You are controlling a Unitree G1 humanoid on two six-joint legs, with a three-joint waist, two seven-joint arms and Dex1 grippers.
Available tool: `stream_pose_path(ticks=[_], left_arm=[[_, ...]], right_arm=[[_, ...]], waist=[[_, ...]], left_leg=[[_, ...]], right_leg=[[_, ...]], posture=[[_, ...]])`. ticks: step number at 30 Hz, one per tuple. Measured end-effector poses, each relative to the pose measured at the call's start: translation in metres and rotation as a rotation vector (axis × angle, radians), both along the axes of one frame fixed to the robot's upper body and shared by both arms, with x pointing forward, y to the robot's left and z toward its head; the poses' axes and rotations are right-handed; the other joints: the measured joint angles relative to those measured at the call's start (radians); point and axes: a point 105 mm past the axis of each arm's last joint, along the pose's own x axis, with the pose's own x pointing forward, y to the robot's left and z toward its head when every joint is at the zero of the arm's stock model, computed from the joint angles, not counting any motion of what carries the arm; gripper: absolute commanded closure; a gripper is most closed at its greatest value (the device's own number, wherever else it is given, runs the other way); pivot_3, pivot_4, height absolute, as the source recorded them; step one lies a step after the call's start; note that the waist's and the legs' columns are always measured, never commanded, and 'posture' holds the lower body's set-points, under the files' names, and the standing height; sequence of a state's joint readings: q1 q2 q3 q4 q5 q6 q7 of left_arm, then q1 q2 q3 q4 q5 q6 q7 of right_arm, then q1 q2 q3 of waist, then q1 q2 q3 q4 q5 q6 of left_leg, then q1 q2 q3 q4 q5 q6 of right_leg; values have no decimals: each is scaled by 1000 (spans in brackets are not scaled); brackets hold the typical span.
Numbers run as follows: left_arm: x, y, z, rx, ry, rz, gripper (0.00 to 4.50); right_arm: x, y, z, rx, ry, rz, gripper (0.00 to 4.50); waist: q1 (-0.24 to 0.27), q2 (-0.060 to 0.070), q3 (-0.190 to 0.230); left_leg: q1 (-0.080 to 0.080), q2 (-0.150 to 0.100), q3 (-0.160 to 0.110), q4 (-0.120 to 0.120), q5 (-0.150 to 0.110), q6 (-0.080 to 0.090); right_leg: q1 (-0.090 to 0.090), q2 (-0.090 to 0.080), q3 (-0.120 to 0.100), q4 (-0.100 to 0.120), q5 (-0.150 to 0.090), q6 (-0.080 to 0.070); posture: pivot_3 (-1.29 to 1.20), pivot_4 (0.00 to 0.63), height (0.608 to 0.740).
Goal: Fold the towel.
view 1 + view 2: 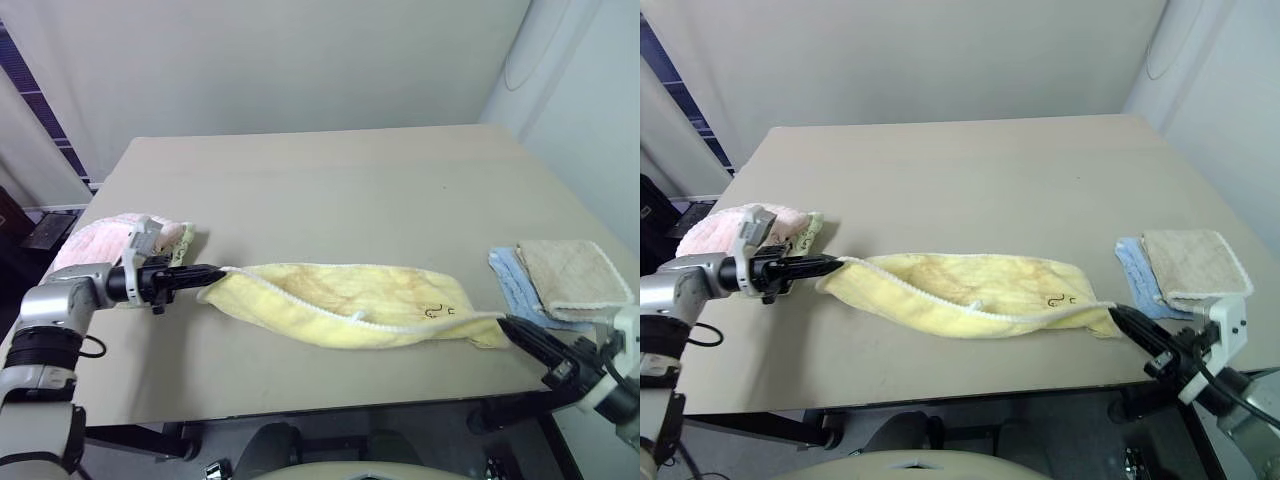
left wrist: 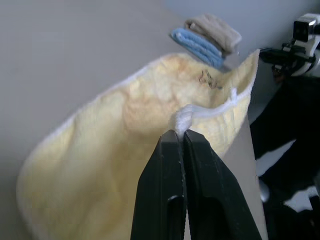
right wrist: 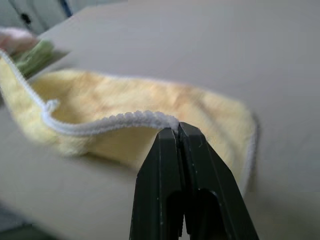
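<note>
Sagging between your two arms over the table (image 1: 330, 170), the towel (image 1: 345, 303) hangs stretched, so you can fold it; left gripper (image 1: 216, 271) and right gripper (image 1: 505, 322) each pinch a white-edged corner.

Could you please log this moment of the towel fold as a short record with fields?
towel: pale yellow towel, stretched between both grippers, its middle sagging onto the table
left gripper: left gripper, shut on the towel's white edging at one end
right gripper: right gripper, shut on the edging at the other end
robot's left side: pink towel on a green cloth
robot's right side: beige towel stacked on a blue cloth
</note>
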State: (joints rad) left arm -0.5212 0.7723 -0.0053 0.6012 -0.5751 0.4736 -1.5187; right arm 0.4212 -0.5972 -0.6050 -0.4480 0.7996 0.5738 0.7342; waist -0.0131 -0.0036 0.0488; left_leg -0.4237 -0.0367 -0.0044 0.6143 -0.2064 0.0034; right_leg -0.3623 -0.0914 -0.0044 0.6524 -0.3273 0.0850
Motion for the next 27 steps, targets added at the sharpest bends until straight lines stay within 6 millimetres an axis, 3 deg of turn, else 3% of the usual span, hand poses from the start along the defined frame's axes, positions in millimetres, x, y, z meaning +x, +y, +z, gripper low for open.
stream_pose_path(ticks=[5,10,18,23,27], left_arm=[[15,5,-13,-6,5,100,4470],[17,17,-19,18,-26,154,4470],[2,21,-36,37,-18,185,4470],[16,8,-36,27,-54,252,4470],[30,0,-41,65,-92,309,4470]], right_arm=[[37,-14,-9,-3,-5,-105,4500],[65,-21,-15,-5,-3,-174,4500],[86,-14,-34,-1,44,-170,4500],[100,-3,-28,-11,15,-133,4500],[107,1,-34,-13,38,-113,4500]], waist=[[2,0,0],[2,-1,-1],[0,0,-1],[3,1,-2],[2,0,-2]], left_leg=[[-1,0,0,0,1,1],[-2,0,0,1,1,1],[-2,0,0,3,1,1],[0,0,0,7,1,1],[-1,0,0,13,1,1]], right_leg=[[-3,0,0,2,2,3],[-4,0,0,4,2,5],[-4,0,0,9,2,4],[-3,0,0,13,2,2],[-2,1,0,13,4,3]], posture=[[0,0,731],[0,0,731],[0,0,731],[0,0,731],[0,0,731]])
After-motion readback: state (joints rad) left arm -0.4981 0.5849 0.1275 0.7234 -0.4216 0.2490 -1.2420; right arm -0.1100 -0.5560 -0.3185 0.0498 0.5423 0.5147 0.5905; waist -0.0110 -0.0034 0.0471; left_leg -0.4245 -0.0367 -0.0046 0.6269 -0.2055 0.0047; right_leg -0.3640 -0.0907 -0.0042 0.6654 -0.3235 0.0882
